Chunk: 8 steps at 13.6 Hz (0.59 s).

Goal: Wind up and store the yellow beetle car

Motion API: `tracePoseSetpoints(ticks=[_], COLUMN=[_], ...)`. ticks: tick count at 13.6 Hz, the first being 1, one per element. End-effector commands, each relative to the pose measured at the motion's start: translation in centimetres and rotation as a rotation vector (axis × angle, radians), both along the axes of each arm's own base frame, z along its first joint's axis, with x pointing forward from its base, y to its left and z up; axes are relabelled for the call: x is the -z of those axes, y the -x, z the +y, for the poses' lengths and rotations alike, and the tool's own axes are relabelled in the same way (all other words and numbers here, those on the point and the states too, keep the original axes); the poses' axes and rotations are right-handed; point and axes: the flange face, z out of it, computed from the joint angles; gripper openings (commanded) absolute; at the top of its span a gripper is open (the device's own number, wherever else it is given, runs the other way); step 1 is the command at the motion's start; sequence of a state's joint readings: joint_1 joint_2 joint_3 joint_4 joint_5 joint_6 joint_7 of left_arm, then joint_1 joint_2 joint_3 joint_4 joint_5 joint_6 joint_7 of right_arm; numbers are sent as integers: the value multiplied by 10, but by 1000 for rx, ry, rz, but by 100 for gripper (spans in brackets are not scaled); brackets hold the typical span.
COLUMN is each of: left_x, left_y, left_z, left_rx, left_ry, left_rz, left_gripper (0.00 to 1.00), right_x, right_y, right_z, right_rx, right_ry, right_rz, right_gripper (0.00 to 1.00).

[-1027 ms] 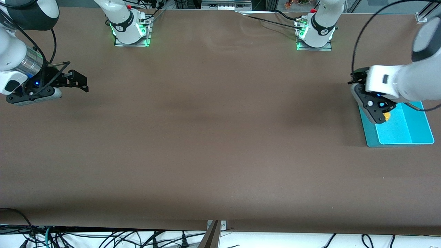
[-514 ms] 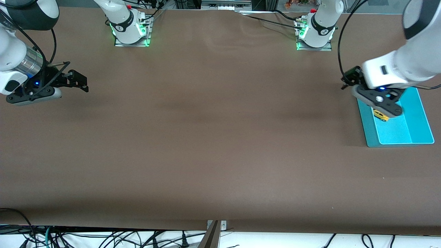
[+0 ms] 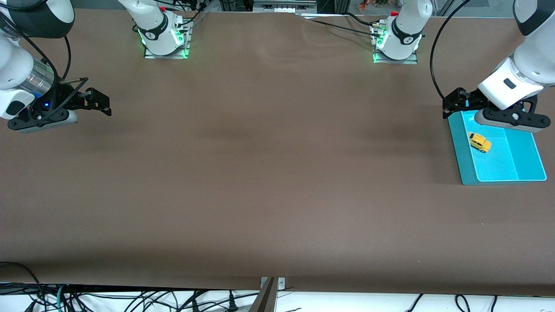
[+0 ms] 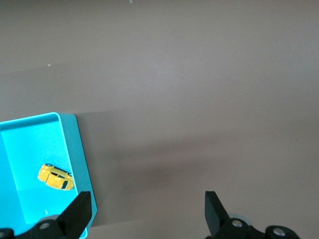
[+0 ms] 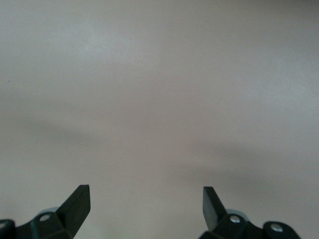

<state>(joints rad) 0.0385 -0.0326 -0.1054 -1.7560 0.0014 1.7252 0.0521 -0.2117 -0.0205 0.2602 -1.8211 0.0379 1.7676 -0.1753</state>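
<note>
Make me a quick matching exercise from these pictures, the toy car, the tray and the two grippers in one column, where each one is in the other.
Things:
1. yellow beetle car
2. teal tray
3. left gripper
4. right gripper

Places:
A. open, over bare table at the right arm's end
B. lying in the tray
C. on the table at the left arm's end
D. open, over the tray's edge

Pairs: 1-B, 2-C, 3-D, 4-A

The teal tray [image 4: 79, 164] is cut off by the left wrist view's edge — only two corners show. In the front view the left gripper [image 3: 507, 119] covers the tray's edge nearest the bases. The yellow beetle car [image 3: 479, 142] is large enough for its wheels and windows to be made out.
</note>
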Motion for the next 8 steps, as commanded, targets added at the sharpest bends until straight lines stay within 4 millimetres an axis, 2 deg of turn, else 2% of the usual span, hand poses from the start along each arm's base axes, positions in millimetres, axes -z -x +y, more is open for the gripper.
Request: tracePoseSetpoints(ticks=[1, 8], left_x=[-4, -17], left_y=[6, -5], left_z=[1, 5], left_rx=[-35, -40], left_ry=[19, 45], left_rz=[-23, -38], left_gripper=[100, 100], right_x=[-5, -4], right_y=[-2, -1], right_z=[0, 0], right_rx=[-2, -1], right_ry=[8, 10], right_rz=[6, 11], right_gripper=[100, 100])
